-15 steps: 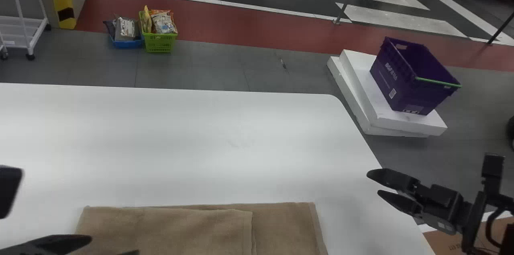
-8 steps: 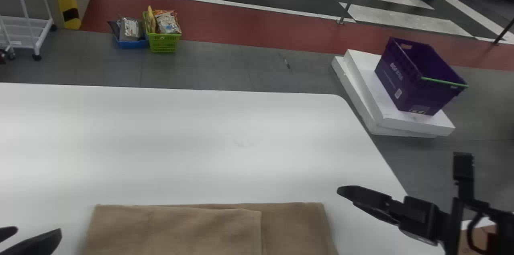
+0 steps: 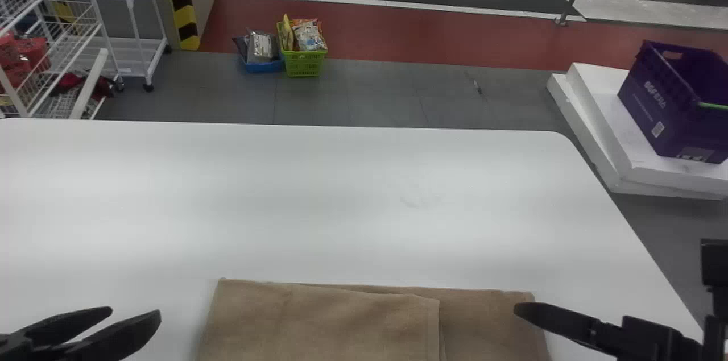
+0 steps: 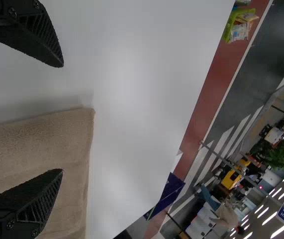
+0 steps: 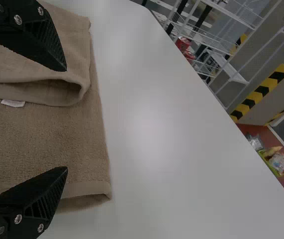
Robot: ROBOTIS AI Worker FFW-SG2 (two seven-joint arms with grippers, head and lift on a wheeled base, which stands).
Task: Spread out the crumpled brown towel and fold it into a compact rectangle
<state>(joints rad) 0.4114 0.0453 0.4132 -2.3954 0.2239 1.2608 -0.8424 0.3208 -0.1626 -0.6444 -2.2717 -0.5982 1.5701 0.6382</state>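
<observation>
Your left gripper [image 3: 136, 313], at eight o'clock in the head view, has its fingers parted and released, just beside the brown towel [image 3: 352, 324]. Your right gripper [image 3: 529, 312], between four and five o'clock, is likewise released, its fingers wide apart at the towel's right edge. The towel lies at six o'clock on the white table [image 3: 364, 196], an upper layer folded over its left part. Farther out, you have a purple crate [image 3: 654, 105] near three o'clock and a green basket [image 3: 303, 65] at eleven.
</observation>
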